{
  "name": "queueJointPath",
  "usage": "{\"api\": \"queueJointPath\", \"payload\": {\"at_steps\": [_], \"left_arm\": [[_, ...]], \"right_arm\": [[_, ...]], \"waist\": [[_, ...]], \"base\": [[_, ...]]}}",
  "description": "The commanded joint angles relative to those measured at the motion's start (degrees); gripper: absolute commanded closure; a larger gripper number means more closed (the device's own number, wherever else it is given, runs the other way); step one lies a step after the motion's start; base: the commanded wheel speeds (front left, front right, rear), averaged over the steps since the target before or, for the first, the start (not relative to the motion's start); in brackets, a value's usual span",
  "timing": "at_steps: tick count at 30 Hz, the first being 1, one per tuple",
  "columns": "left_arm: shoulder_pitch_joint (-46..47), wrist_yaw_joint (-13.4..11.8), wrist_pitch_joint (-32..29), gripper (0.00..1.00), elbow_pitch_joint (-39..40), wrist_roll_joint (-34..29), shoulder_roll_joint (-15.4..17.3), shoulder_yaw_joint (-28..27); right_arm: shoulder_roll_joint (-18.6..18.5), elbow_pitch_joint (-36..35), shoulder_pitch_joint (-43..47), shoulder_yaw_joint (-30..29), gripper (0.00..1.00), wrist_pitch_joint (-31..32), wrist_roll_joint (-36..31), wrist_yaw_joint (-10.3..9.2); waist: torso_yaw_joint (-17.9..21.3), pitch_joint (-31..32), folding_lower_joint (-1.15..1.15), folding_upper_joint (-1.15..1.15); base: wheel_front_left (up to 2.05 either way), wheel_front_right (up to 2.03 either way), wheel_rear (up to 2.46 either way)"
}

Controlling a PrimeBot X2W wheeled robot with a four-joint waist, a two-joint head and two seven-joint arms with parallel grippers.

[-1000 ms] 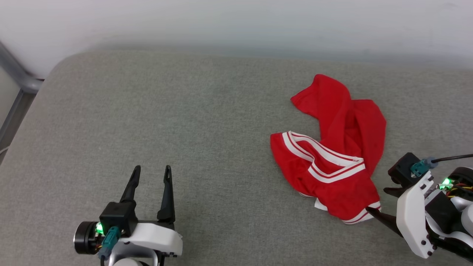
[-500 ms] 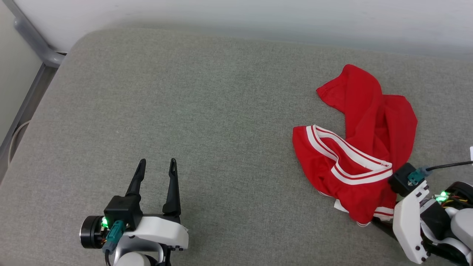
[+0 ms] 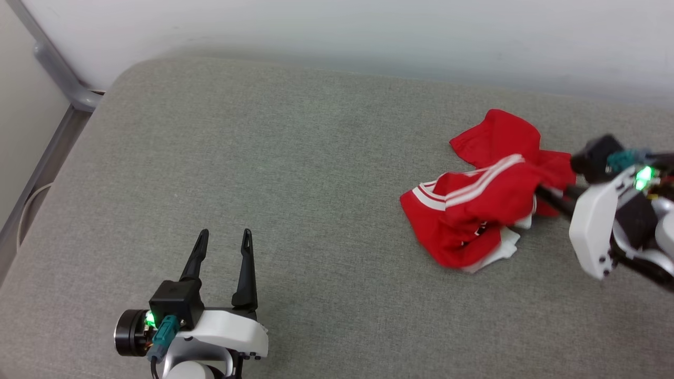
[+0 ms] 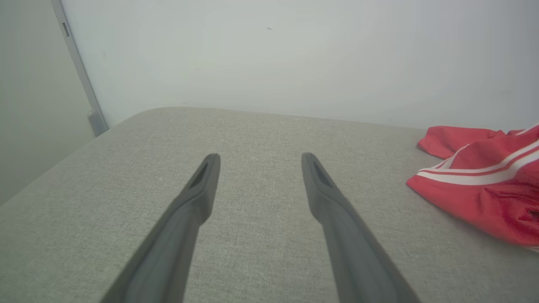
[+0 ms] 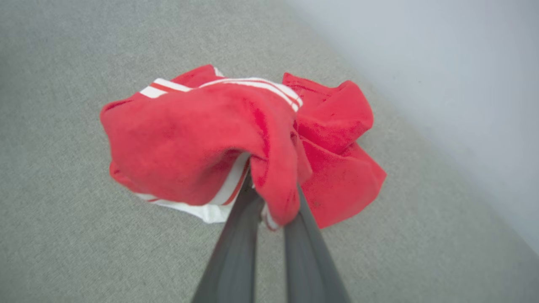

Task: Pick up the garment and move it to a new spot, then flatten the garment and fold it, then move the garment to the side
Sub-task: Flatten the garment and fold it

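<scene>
Right fingers [image 5: 236, 240] tight on garment [image 5: 181, 143]

You find no text, number, label or sign that can be read here. The shirt [image 3: 474, 210] is bunched up and shows you only red cloth, white cloth, red-and-white stripes and a bit of a print too small to read.
</scene>
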State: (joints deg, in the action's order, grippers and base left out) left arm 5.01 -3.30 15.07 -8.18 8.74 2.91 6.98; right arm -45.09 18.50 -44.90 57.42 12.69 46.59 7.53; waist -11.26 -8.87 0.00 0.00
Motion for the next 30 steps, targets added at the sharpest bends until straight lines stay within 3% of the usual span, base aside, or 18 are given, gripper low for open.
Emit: {"api": "queueJointPath", "payload": {"at_steps": [1,10,21,26,30], "left_arm": [[-0.58,-0.24,0.15,0.0,-0.17,-0.16,-0.04,-0.12],[-0.85,-0.64,0.15,0.0,-0.19,0.45,-0.05,0.3],[-1.09,-1.09,0.15,0.0,-0.06,0.93,-0.04,0.5],[-1.63,-1.29,0.15,0.0,0.03,0.85,-0.05,-0.15],[-2.27,-1.5,0.15,0.0,0.03,0.93,-0.05,-0.42]], "right_arm": [[0.76,0.48,-3.2,-0.04,1.0,-1.23,-1.08,-0.08],[6.94,2.84,-16.83,5.73,1.0,-4.68,-7.11,-0.08],[17.15,7.09,-29.25,12.31,1.0,-11.26,-6.39,-0.09],[18.15,8.7,-29.8,14.14,1.0,-14.63,-6.45,-0.09],[15.61,9.6,-26.52,15.27,1.0,-15.8,-6.85,-0.09]], "waist": [[-0.42,0.36,0.0,0.0],[-2.86,0.99,0.0,0.0],[-4.82,1.28,0.0,0.0],[-4.24,1.79,0.0,0.0],[-2.75,2.56,0.0,0.0]], "base": [[0.0,0.0,0.0],[0.0,0.0,0.0],[0.0,0.0,0.0],[0.0,0.0,0.0],[0.0,0.0,0.0]]}}
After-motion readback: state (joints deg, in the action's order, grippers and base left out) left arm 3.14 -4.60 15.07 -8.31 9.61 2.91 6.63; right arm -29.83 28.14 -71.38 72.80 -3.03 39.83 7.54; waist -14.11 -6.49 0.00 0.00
